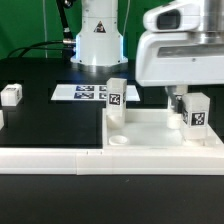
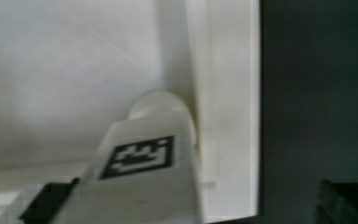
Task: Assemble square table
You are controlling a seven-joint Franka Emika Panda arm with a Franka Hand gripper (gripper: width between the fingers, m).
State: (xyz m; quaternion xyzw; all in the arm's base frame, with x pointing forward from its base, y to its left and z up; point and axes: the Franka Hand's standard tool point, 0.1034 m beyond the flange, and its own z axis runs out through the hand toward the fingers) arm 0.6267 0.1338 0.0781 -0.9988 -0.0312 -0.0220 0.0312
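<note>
The white square tabletop [image 1: 150, 135] lies tray-side up at the exterior view's right, with a round socket [image 1: 118, 141] showing at its near left corner. One tagged white leg [image 1: 115, 94] stands upright at its far left corner. A second tagged leg [image 1: 197, 114] stands at the right side of the top. It also shows in the wrist view [image 2: 149, 160], between my fingers. My gripper [image 1: 180, 103] hangs over this leg, open. In the wrist view the gripper [image 2: 197, 205] has its dark fingertips [image 2: 51, 205] wide apart. There is a gap between the leg and the other finger.
The long white L-shaped rail [image 1: 60, 158] runs along the front of the tabletop. The marker board [image 1: 85, 92] lies behind it near the robot base [image 1: 98, 40]. A loose leg [image 1: 12, 95] sits at the exterior view's left, and another [image 1: 1, 118] sits at the frame edge.
</note>
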